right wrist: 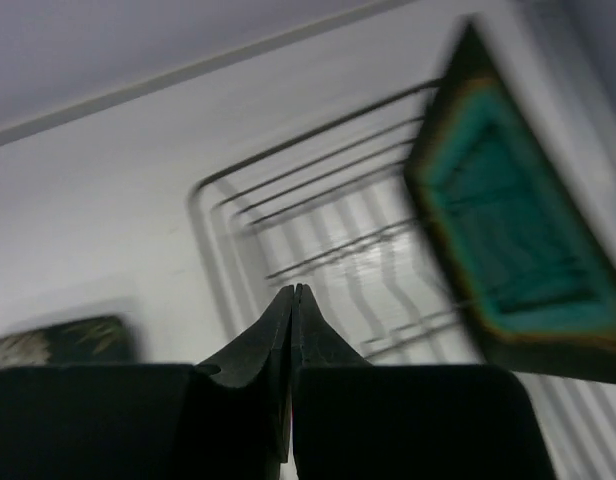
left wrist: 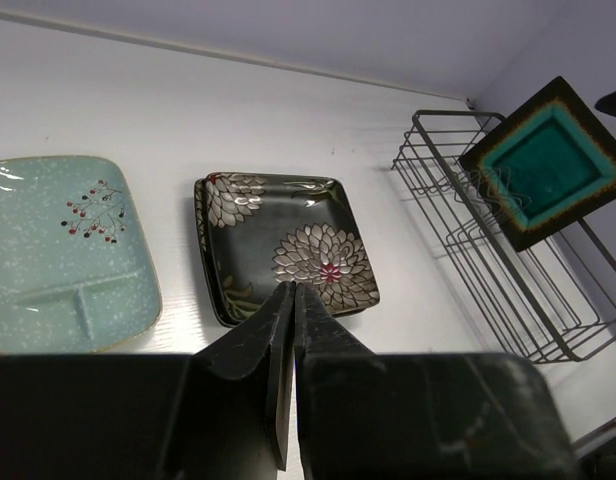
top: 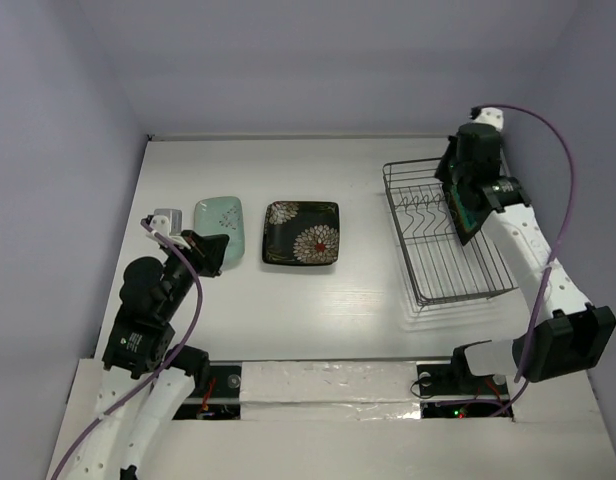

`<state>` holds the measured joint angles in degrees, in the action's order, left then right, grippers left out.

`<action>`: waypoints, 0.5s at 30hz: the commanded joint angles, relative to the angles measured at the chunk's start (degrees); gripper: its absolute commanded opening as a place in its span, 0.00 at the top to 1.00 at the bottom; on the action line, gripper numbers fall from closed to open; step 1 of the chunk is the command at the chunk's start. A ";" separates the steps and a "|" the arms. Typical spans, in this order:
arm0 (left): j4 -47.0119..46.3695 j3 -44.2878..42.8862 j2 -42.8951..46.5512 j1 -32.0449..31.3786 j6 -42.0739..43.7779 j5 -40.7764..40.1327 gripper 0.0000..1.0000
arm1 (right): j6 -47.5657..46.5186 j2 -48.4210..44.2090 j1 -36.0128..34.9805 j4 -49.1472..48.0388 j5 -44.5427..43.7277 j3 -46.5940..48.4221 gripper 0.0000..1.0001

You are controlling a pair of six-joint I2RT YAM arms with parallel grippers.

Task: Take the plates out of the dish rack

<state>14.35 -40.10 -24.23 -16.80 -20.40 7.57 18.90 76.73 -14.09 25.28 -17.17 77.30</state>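
Observation:
The wire dish rack (top: 443, 270) stands at the right. One brown-rimmed plate with a teal centre (top: 469, 218) stands tilted in it, also seen in the left wrist view (left wrist: 548, 160) and, blurred, in the right wrist view (right wrist: 508, 240). My right gripper (top: 455, 195) hovers over the rack's far end; its jaws are shut and empty (right wrist: 294, 290), with the teal plate just to their right. Two black flower plates (top: 302, 233) lie stacked on the table (left wrist: 288, 245). The mint green plate (top: 220, 222) lies to their left (left wrist: 68, 250). My left gripper (top: 208, 253) is shut and empty (left wrist: 293, 288), near the mint plate's front right corner.
The rack's bars and prongs (right wrist: 288, 200) show below the right gripper, and the rack shows in the left wrist view (left wrist: 508, 290). The white table (top: 368, 300) is walled at the back and both sides. A foil-covered strip (top: 328, 385) runs along the near edge between the arm bases.

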 commanded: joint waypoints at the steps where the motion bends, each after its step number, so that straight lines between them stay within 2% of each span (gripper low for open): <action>1: -2.84 -0.07 0.59 -1.13 0.01 -0.89 1.00 | -3.68 -0.27 5.02 9.25 -12.61 5.31 1.00; 2: -2.75 -0.07 0.67 -1.74 0.10 -0.98 1.00 | -4.30 0.52 6.08 10.57 -15.15 6.36 0.96; 3: -2.66 -0.07 0.67 -1.75 0.10 -1.07 0.96 | -4.74 2.62 7.13 13.45 -16.39 8.99 0.70; 5: -2.66 -0.16 0.76 -2.88 0.10 -1.16 0.90 | -6.67 5.00 9.42 15.76 -19.39 11.20 0.39; 7: -2.48 -0.24 0.67 -2.89 0.10 -1.25 0.81 | -8.34 8.42 11.61 17.69 -19.22 13.83 0.17; 9: -2.40 -0.25 0.50 -3.51 0.19 -1.51 0.76 | -9.84 10.19 13.29 18.05 -17.38 15.33 0.13; 15: -2.22 -0.33 -0.29 -4.03 0.19 -1.68 0.73 | -13.62 18.98 16.98 20.52 -10.88 23.51 0.14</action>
<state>14.39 -40.10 -24.16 -20.56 -20.43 6.33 8.86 93.45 1.50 43.27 -30.65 95.81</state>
